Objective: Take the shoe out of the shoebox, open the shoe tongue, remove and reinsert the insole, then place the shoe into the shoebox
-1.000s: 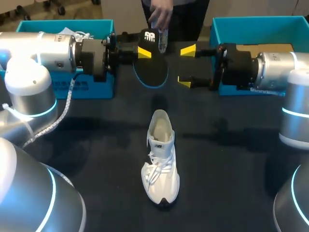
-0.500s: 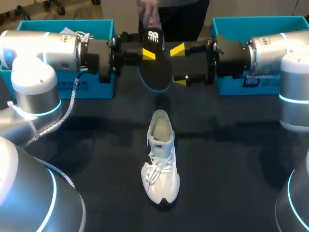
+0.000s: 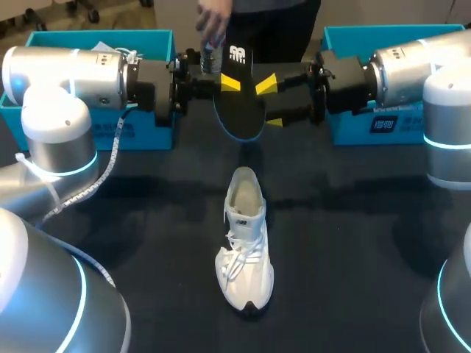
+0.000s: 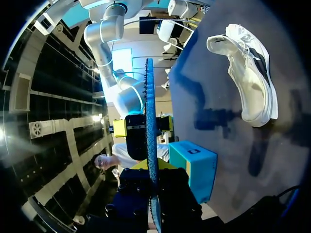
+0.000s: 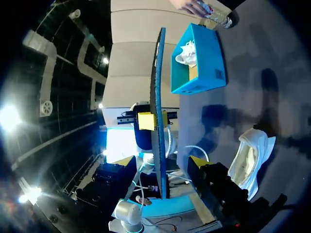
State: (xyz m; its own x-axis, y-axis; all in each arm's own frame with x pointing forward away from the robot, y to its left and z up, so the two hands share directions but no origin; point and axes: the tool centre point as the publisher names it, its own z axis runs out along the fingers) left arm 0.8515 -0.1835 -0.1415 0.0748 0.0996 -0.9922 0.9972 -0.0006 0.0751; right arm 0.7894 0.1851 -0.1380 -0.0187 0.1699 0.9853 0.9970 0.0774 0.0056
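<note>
Plainly the shoe (image 3: 245,243) is out of its box, lying on the black table (image 3: 353,243) with its mouth open, so the early steps look done. Beyond it the left gripper (image 3: 229,84) clamps the insole (image 3: 239,110) aloft, the right gripper (image 3: 270,103) spread around it without touching. Reinserting and reboxing remain. A white logo marks the insole's heel and pale print the far teal shoebox (image 3: 383,125), neither legible.
</note>
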